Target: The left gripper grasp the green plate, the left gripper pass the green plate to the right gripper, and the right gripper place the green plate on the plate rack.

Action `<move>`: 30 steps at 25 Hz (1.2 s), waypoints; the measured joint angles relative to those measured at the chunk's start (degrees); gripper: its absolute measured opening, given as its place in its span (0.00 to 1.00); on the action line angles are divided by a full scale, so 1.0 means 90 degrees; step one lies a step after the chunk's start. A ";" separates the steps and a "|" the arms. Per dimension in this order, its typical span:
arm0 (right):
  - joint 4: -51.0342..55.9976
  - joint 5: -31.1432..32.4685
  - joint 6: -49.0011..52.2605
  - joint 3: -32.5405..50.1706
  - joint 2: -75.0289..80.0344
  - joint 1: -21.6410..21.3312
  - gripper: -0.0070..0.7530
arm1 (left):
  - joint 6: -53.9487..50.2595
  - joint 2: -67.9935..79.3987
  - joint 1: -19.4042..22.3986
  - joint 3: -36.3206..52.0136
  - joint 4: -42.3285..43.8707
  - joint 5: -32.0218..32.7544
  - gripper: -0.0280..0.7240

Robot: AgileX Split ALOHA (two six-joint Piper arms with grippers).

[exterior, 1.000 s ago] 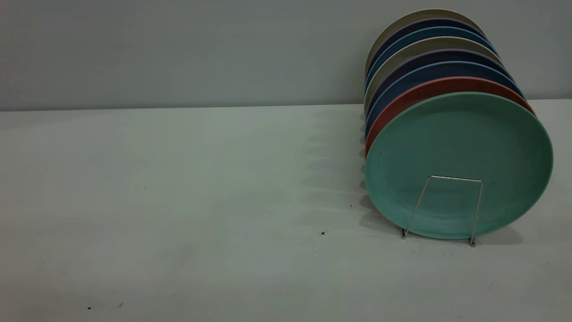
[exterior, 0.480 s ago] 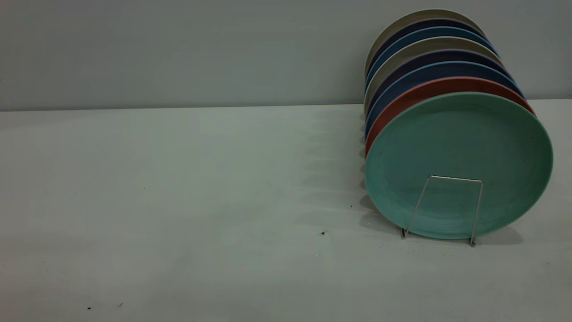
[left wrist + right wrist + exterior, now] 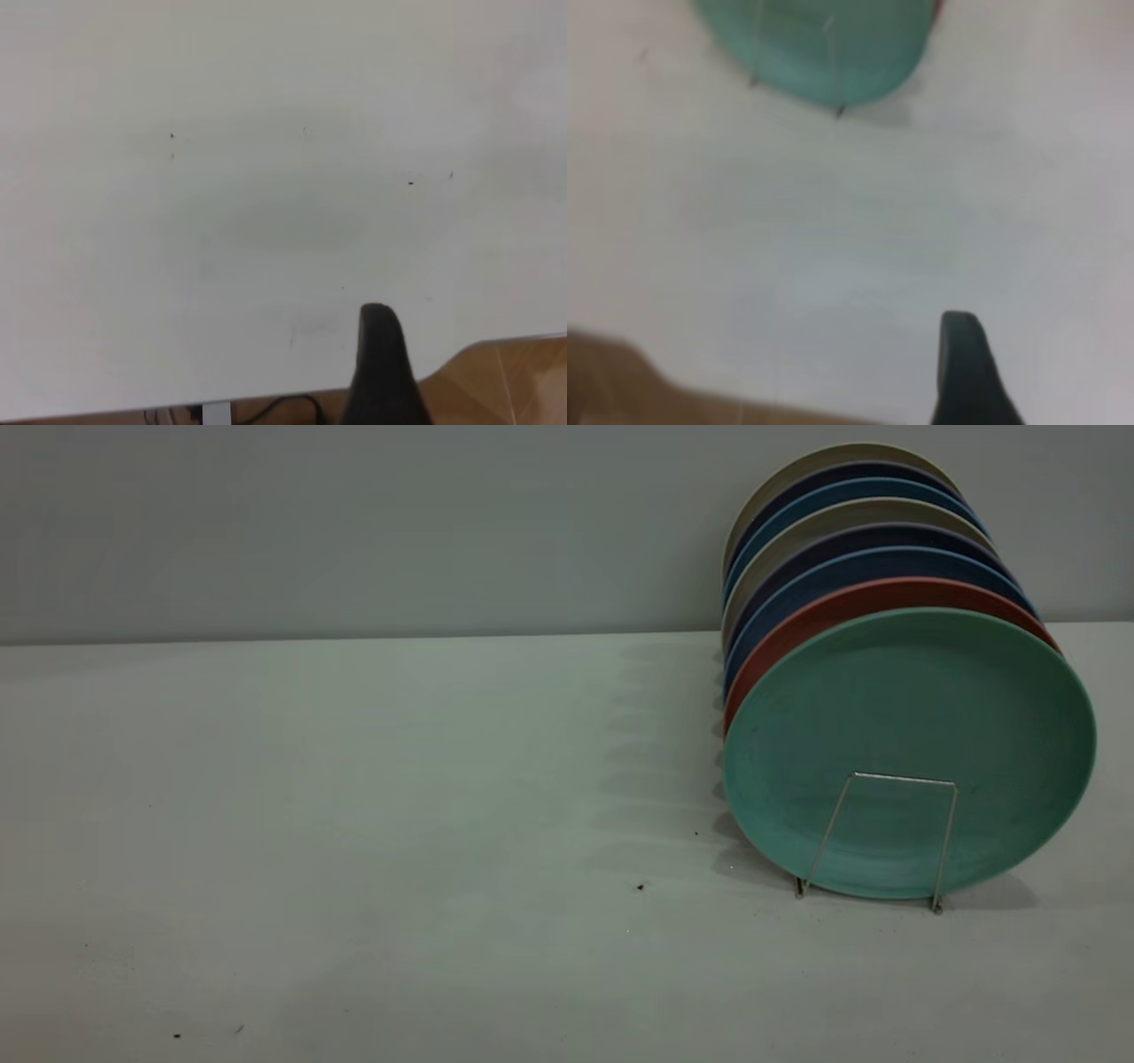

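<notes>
Right gripper (image 3: 970, 372), seemingly aloft — green plate (image 3: 910, 751) racked upright.

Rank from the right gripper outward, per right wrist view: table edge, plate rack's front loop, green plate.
1. Table edge, right beside the right gripper's one visible finger.
2. Plate rack front loop, feet on the table, far side.
3. Green plate, standing just behind that loop; a near tie with it.
</notes>
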 joint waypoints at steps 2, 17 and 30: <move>0.0000 0.0007 0.0000 0.0000 -0.0408 -0.0176 0.61 | 0.0000 -0.0062 0.0000 0.0000 0.0000 0.0000 0.79; 0.0044 0.0060 0.0000 0.0000 -0.0598 -0.0267 0.61 | 0.0000 -0.0518 0.0000 0.0000 0.0000 0.0053 0.79; 0.0046 0.0060 0.0000 0.0000 -0.0598 -0.0275 0.61 | 0.0000 -0.0518 0.0000 0.0000 0.0000 0.0053 0.79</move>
